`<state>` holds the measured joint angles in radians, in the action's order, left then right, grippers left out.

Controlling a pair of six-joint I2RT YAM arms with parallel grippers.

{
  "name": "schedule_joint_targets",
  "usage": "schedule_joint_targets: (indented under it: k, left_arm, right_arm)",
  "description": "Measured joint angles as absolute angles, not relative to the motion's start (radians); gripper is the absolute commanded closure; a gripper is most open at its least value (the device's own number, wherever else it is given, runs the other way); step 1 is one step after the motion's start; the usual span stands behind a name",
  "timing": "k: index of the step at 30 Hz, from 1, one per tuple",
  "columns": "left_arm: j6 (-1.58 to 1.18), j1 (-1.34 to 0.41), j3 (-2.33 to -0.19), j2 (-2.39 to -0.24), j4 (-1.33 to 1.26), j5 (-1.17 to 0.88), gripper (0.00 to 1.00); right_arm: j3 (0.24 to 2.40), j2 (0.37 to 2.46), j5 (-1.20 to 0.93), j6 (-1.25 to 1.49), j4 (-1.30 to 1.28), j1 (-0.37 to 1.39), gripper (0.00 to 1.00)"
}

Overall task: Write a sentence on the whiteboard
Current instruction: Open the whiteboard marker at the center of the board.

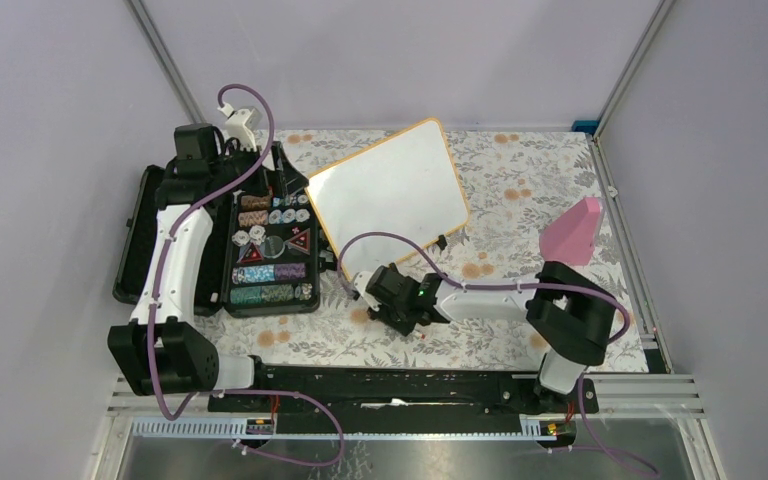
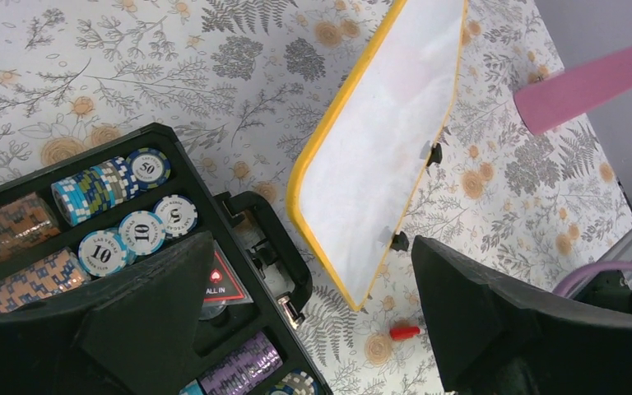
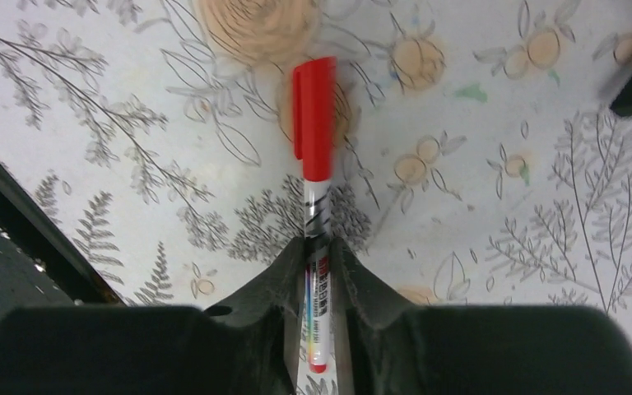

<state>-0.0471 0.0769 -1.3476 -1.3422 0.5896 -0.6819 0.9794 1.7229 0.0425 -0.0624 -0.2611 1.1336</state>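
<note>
Looking down the right wrist cam, I see the right tool clamped on the marker. Both pads pinch the printed barrel low down, and the red cap end sticks out ahead. The cap is on, so no ink can reach anything yet. I can't tell whether the pen is off the counter or lying on it.

The left tool has its fingers wide apart with nothing between them. It hovers over the open chip case.

The whiteboard lies face up mid-counter, rotated approx. diagonal. Its left corner sits just beside the case and its two black clip feet are on the lower-right edge. Its face is blank.

Handling, my read:
- Marker: light, slim, smooth plastic. It's prob. prone to twisting or sliding in the pads once tip pressure comes on. The grip is far back from the tip, so there's lots of leverage vs. the pads. A hold nearer the cap would be steadier, but the cap needs to come off first, which likely needs the other tool.
- Board: light, stiff and glossy. I expect it to skate on the patterned cloth under pen strokes.
- I'd pin or grab the board by the yellow frame edge or a corner, never the slick face.
- The feet may make it rock.
</note>
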Motion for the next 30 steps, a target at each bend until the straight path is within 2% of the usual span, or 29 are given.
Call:
schedule_joint_targets:
  k: [3,4,12,19,30]
  left_arm:
    - [-0.035,0.077,-1.348,-1.342,0.596,-0.707,0.01]
    - [-0.025,0.077,-1.348,-1.342,0.601,-0.72,0.01]
    - [0.131,0.032,-1.365,-1.343,0.748,-0.783,0.01]
    - [0.403,-0.112,-1.413,-1.337,0.994,-0.799,0.01]
    - [0.713,-0.5,-1.334,-1.167,1.154,-0.725,0.05]
  right_arm:
    - [0.952,1.693,0.033,-0.067,-0.282,1.108,0.98]
    - [0.943,1.681,0.029,-0.068,-0.292,1.098,1.0]
    - [0.937,1.545,-0.102,-0.083,-0.362,0.991,1.0]
    - [1.084,1.465,-0.32,-0.093,-0.484,0.908,1.0]
    - [1.207,1.453,-0.8,-0.057,-0.617,0.77,1.0]
